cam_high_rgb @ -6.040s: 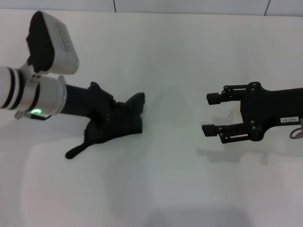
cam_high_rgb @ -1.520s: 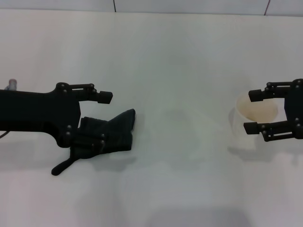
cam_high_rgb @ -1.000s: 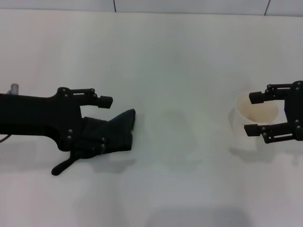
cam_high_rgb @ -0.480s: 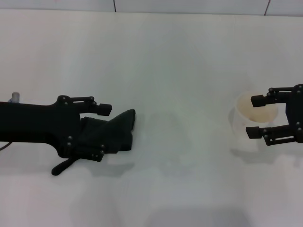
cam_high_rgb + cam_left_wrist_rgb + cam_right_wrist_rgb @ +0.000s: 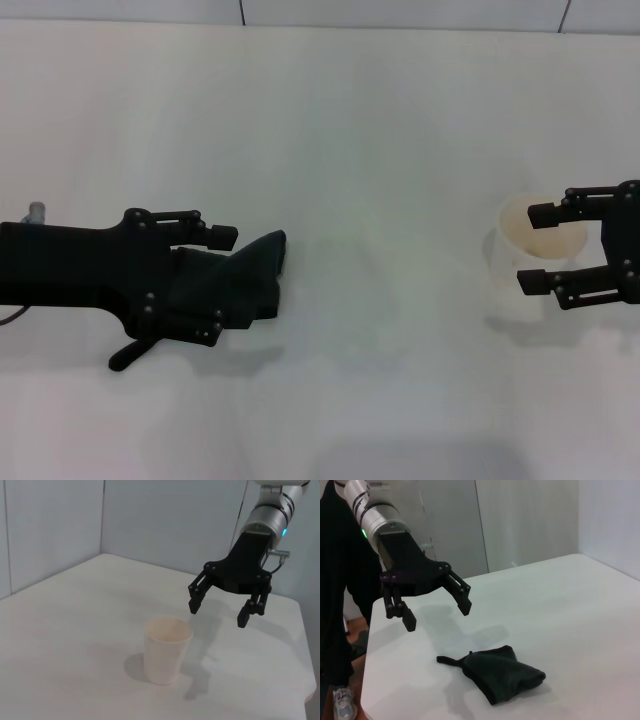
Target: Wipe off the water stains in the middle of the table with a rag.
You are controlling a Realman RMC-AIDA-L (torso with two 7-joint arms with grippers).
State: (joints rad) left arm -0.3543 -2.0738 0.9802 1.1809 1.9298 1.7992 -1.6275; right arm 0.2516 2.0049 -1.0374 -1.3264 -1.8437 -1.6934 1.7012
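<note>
Across the broad white matte tabletop (image 5: pixel 350 120), no orange-brown water blot to make out in the middle. Hence a first danger: wiping the wrong patch, for lack of a visible mark to aim at.

On the left part, above the cloth and clearly apart from it in the right wrist view: the black left gripper (image 5: pixel 215 285), jaws spread wide, holding nothing. Possible trouble when coming down: descending too far and pressing the fingertips hard on the table, or closing too high and catching nothing.

Under it, lying flat on the left of the table, well away from the middle: the very dark green-black soft rag (image 5: pixel 255 270), with a thin tail toward the near edge. Danger of pinching only a loose fold or the tail, then losing the cloth during the drag.

At the far right, the black right gripper (image 5: pixel 532 248), also wide open and empty, near the translucent whitish plastic cup (image 5: pixel 503 245). Danger of knocking it over with a careless move; contents not possible to tell.
</note>
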